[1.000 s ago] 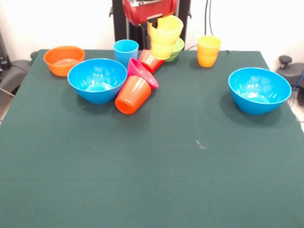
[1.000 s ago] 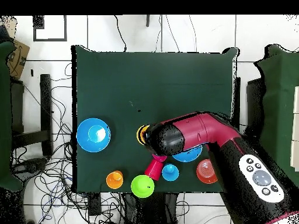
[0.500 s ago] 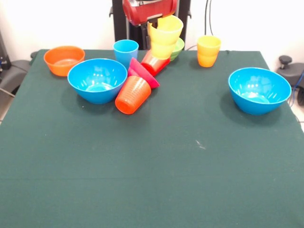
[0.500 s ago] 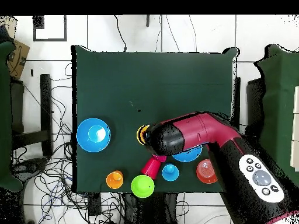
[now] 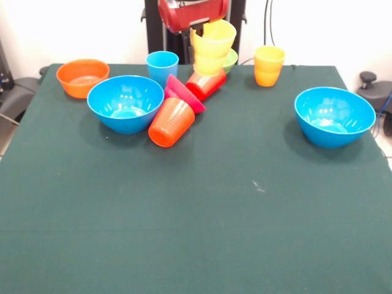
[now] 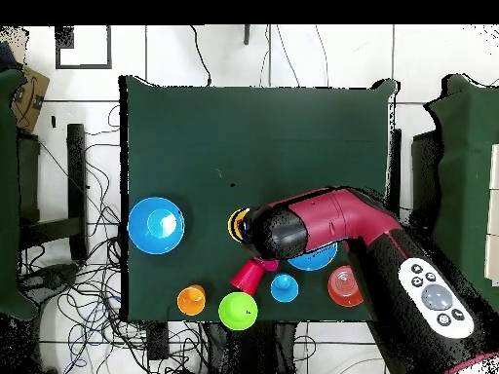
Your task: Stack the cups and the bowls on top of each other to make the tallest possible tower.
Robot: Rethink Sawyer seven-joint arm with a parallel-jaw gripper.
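At the far edge of the dark green cloth tabletop point(image 5: 202, 233), my hand point(image 5: 197, 33) hangs under its glossy red housing, clenched around a pale yellow cup point(image 5: 214, 48), a smooth tapered plastic tumbler held up off the cloth and tilted slightly. Below and just beside it a red cup point(image 5: 206, 84) lies on its side, its base toward the pink-red bowl point(image 5: 182, 93), which is tipped up on edge and touches an orange cup point(image 5: 171, 122), ribbed and also lying on its side. That orange cup rests against a large bright blue bowl point(image 5: 125, 103), round and shiny. Behind these a light blue cup point(image 5: 162, 65) stands upright, and an orange bowl point(image 5: 82, 77) sits near the table's corner. A lime-green bowl point(image 5: 229, 59) peeks out behind the yellow cup. A yellow-orange cup point(image 5: 269, 65) stands upright, well apart, and a second large blue bowl point(image 5: 334, 116) sits alone toward the other side. Compared with a second ago, the red cup has rolled flatter and swung farther out from the pink-red bowl, while my hand and the yellow cup are where they were.
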